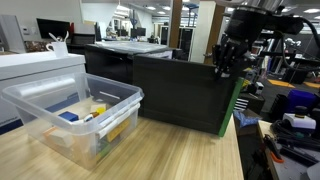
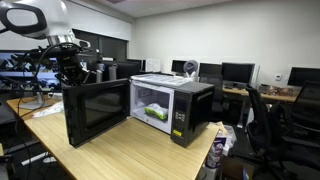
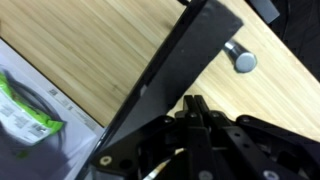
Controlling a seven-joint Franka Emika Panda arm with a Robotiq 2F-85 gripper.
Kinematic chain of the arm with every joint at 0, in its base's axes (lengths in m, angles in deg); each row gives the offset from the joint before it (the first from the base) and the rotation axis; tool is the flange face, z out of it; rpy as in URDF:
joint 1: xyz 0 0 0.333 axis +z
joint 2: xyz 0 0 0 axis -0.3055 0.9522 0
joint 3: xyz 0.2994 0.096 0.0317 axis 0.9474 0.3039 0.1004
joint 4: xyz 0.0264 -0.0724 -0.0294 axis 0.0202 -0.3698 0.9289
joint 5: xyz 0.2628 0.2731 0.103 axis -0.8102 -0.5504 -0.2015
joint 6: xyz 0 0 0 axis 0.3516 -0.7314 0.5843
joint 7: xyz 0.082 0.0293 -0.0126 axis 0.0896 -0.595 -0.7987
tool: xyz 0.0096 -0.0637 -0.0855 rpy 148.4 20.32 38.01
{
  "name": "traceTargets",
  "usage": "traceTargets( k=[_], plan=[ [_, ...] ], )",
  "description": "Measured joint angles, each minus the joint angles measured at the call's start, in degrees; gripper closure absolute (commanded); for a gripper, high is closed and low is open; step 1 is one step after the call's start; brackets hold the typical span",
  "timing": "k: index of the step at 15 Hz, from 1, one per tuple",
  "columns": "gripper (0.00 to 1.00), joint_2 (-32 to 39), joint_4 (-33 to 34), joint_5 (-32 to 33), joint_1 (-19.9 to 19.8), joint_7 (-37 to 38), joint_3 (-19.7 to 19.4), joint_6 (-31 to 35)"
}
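The gripper (image 3: pixel 196 106) - fingers pinched together, holding nothing - sat at the upper edge of the flat, glossy black microwave door (image 2: pixel 97 112) - swung open, upright, long axis horizontal.

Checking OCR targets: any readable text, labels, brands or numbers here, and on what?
No text reads clearly.
Black microwave oven, control panel: markings too small.
Green-and-white flat package, wrist view: print blurred.
Clear plastic bin, items inside: labels too small.
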Motion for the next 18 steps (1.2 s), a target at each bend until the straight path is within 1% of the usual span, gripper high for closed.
traceTargets(
  k=[6,7,8,10,12,13,14,15,16,17,18],
  plan=[
    [1.0,-4.3,0.1,0.0,-9.3,0.0,0.5,15.8],
    [1.0,-8.2,0.9,0.8,-14.2,-0.1,1.4,23.5],
    [1.0,-9.9,1.5,1.2,-16.1,-0.1,1.9,26.1],
    [1.0,-15.2,4.3,3.3,-21.6,0.1,4.0,33.8],
    [1.0,-21.9,8.6,6.1,-28.7,1.0,8.2,41.0],
    [1.0,-25.8,11.2,9.6,-32.9,3.2,11.2,44.2],
    [1.0,-28.9,13.4,13.3,-36.9,5.6,14.2,45.7],
    [1.0,-32.2,15.9,18.0,-42.3,8.7,18.3,45.9],
    [1.0,-34.4,17.6,21.5,-46.4,10.9,21.8,45.9],
    [1.0,-35.7,18.6,22.5,-48.7,11.3,23.9,45.9],
    [1.0,-36.8,19.5,22.7,-49.7,11.3,25.2,45.9]
  ],
)
